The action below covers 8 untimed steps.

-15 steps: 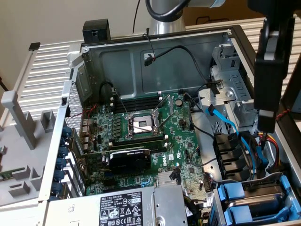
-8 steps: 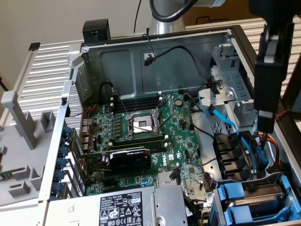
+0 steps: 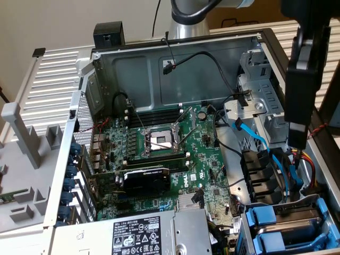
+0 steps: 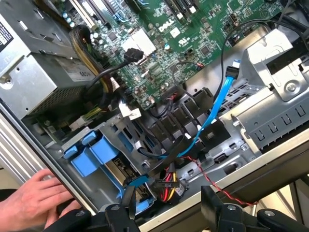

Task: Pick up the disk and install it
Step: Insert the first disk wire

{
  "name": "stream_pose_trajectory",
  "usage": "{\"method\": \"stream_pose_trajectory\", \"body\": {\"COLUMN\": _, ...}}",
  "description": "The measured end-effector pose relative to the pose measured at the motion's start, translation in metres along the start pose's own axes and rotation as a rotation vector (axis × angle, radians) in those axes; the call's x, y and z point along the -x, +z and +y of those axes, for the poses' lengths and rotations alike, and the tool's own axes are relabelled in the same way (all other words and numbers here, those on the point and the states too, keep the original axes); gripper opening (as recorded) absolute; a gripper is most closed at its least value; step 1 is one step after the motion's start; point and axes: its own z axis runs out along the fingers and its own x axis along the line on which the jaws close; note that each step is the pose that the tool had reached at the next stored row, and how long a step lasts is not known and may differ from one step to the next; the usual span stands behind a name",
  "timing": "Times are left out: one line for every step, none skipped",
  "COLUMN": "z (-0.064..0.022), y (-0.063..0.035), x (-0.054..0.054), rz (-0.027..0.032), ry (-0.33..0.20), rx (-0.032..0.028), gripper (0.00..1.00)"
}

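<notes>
Outwardly, the gripper [image 3: 298, 133] hangs over the open case [image 3: 175, 69] at the exterior view's right; the disk [image 3: 289, 229] lies in the corner bay below. Wrist view: jaws wide apart, empty, near the disk [image 4: 96, 155]; a hand [image 4: 34, 200] rests on the case edge.

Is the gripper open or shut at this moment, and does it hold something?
Open, holding nothing. In the wrist view the gripper has its two fingers far apart, with nothing clamped between them.
</notes>
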Motion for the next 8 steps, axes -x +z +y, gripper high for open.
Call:
{"method": "stream_pose_trajectory", "body": {"z": -0.0008, "y": 0.0002, "x": 0.0011, "rz": 0.001, "ry": 0.0, "rx": 0.0012, "gripper": 0.65}}
{"method": "stream_pose_trajectory", "body": {"z": -0.0016, "y": 0.0003, "x": 0.0021, "rz": 0.0022, "ry": 0.0, "rx": 0.0026, "gripper": 0.65}}
{"method": "stream_pose_trajectory", "body": {"z": -0.0022, "y": 0.0007, "x": 0.0029, "rz": 0.0037, "ry": 0.001, "rx": 0.0046, "gripper": 0.65}}
{"method": "stream_pose_trajectory", "body": {"z": -0.0026, "y": 0.0013, "x": 0.0036, "rz": 0.0061, "ry": 0.001, "rx": 0.0073, "gripper": 0.65}}
{"method": "stream_pose_trajectory", "body": {"z": -0.0028, "y": 0.0021, "x": 0.004, "rz": 0.0089, "ry": 0.001, "rx": 0.0107, "gripper": 0.65}}
{"method": "stream_pose_trajectory", "body": {"z": -0.0029, "y": 0.003, "x": 0.0043, "rz": 0.0116, "ry": 0.003, "rx": 0.0139, "gripper": 0.65}}
{"method": "stream_pose_trajectory", "body": {"z": -0.0031, "y": 0.0038, "x": 0.0046, "rz": 0.0141, "ry": 0.004, "rx": 0.0168, "gripper": 0.65}}
{"method": "stream_pose_trajectory", "body": {"z": -0.0033, "y": 0.0049, "x": 0.005, "rz": 0.0159, "ry": 0.005, "rx": 0.019, "gripper": 0.65}}
